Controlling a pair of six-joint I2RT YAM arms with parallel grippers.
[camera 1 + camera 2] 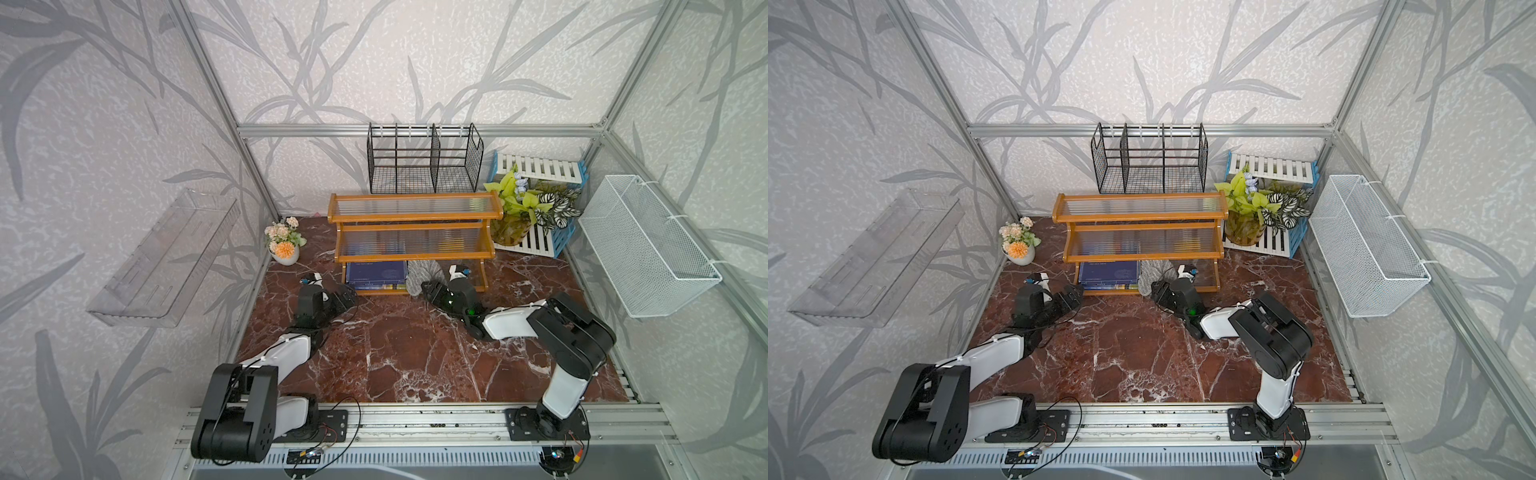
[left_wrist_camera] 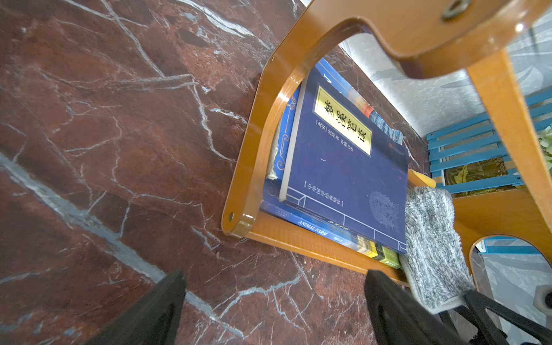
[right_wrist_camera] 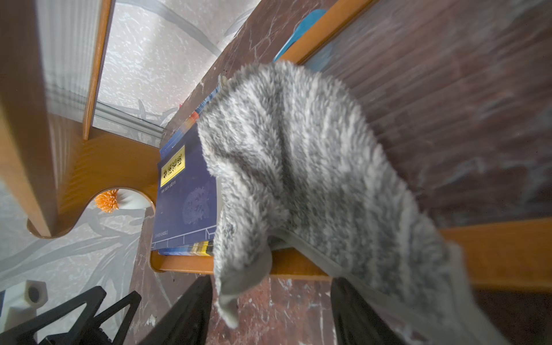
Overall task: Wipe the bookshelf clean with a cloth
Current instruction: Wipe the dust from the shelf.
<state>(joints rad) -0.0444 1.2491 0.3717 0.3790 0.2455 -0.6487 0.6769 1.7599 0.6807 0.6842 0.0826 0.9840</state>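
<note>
Bookshelf [image 1: 413, 216] is found at the back of the marble table [image 1: 395, 353], its lowest tier partly filled by blue books [image 1: 376, 274]. Beside them the cloth [image 3: 298, 164] is draped over that tier's front rail. The right gripper [image 3: 270, 288] is held at the hanging edge with jaws parted and nothing pinched. The left gripper [image 2: 273, 277] is spread wide near the shelf's corner. Wiping of the lowest tier is judged the step in hand. Next, the cloth must be gripped firmly before the upper tiers can be wiped.

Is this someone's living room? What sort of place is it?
Probably a lab booth dressed as a home corner: wallpapered panels on an aluminium frame, robot arms bolted to a rail, props like the bookshelf and flowers.
</note>
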